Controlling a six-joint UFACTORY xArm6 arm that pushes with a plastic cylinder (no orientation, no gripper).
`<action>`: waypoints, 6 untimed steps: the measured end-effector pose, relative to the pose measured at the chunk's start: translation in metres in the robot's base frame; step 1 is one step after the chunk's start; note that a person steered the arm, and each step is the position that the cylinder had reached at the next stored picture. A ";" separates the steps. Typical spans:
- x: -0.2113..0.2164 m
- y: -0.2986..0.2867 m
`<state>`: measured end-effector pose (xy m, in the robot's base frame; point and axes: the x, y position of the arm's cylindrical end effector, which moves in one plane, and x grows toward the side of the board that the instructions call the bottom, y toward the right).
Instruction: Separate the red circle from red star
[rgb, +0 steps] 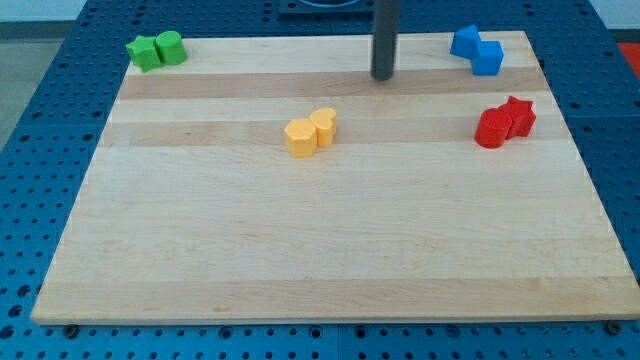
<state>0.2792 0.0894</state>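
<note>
The red circle and the red star touch each other at the view's right, the circle on the left, the star up and to the right of it. My tip rests on the board near the view's top, left of and above the red pair, well apart from it.
Two blue blocks touch at the top right. A yellow hexagon and a yellow heart touch near the middle. Two green blocks touch at the top left. The wooden board lies on a blue pegboard.
</note>
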 end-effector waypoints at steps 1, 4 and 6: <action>0.001 0.037; 0.019 0.191; 0.062 0.213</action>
<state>0.3416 0.3026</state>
